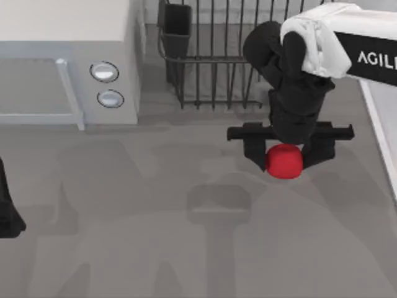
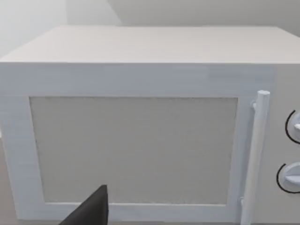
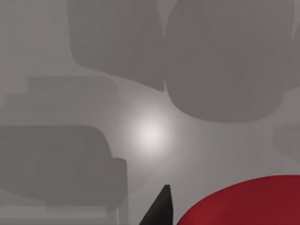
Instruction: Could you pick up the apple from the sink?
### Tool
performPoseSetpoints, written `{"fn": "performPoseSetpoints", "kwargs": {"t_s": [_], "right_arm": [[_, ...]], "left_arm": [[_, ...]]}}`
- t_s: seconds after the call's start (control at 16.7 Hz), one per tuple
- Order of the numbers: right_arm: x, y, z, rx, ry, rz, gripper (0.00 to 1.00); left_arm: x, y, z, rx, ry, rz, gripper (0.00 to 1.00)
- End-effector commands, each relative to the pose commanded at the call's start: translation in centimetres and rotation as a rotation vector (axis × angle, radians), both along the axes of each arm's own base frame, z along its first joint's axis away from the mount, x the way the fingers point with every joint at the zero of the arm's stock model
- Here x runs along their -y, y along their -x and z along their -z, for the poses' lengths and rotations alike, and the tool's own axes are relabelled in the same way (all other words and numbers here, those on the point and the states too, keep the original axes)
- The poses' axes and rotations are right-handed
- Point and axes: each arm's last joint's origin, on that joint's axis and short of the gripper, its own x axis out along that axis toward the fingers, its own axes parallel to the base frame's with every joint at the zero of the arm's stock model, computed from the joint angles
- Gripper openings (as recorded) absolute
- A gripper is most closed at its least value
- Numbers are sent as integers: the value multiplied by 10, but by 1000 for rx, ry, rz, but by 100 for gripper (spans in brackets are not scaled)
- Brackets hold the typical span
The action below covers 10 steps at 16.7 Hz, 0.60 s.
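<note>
Holding the small smooth bright-red apple (image 1: pixel 284 161) appears to be the step in hand: the right gripper (image 1: pixel 286 156) has its two dark fingers closed against the fruit's sides, and the fruit sits between them over the grey table (image 1: pixel 186 248). A shadow of the gripper lies on the surface offset from it, which suggests the apple is carried clear of the table; that is a judgement. To do this well, the grip should stay firm and centred, since a round smooth fruit can roll out of flat fingers, and the lift should be steady with the wrist kept level. In the right wrist view the red fruit (image 3: pixel 243 201) lies close beside one dark fingertip (image 3: pixel 161 206).

Right arm pose: the white forearm enters from the top view's right, and the black wrist points down, fingers spread crosswise.

Farther back stand the dark wire dish rack (image 1: pixel 211 56) and the white microwave with two round knobs (image 1: pixel 68 37). The whitish raised rim of the sink (image 1: pixel 379 124) runs along the right edge.

The left gripper (image 1: pixel 7 211) is parked at the left edge, facing the microwave door (image 2: pixel 133 150); its finger state cannot be judged.
</note>
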Motion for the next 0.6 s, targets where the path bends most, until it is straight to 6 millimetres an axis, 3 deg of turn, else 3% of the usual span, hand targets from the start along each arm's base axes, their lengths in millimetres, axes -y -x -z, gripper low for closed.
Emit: {"fn": "performPoseSetpoints", "kwargs": {"t_s": [0.6], "right_arm": [[0,0,0,0,0,0,75]], "left_arm": [[0,0,0,0,0,0,100]]}}
